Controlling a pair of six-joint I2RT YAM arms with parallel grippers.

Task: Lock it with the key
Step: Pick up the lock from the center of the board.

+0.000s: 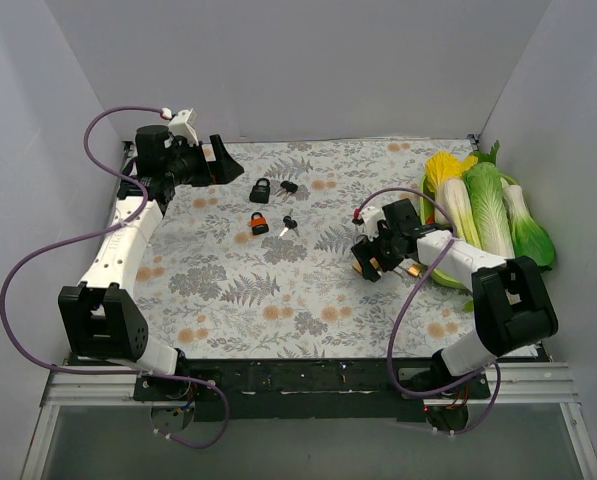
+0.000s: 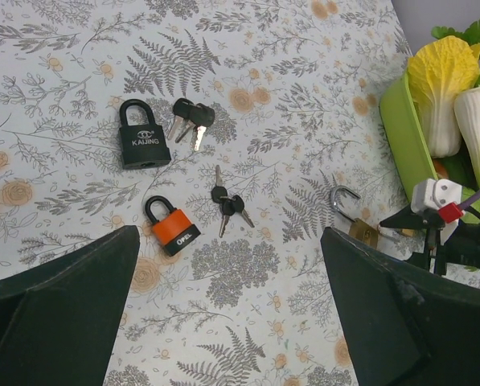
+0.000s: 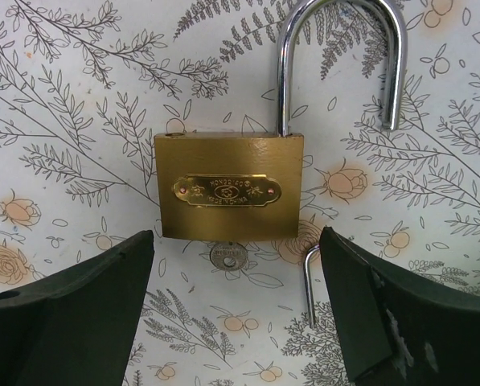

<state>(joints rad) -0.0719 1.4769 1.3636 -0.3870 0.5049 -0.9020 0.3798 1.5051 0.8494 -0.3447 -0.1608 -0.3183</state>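
The brass padlock [image 3: 228,189] is lying flat on the tabletop [image 3: 79,96] near the green tray [image 2: 399,137], its shackle [image 3: 336,48] open and a key [image 3: 228,256] sitting in its base. The right end effector [image 3: 235,249] is hovering over it, spread wide and empty. The approach is probably the step underway; the next move is calling for the shackle pressed shut and the key turned.

Left fingers [image 2: 55,314] spread wide, right fingers [image 3: 63,322] spread wide, held low
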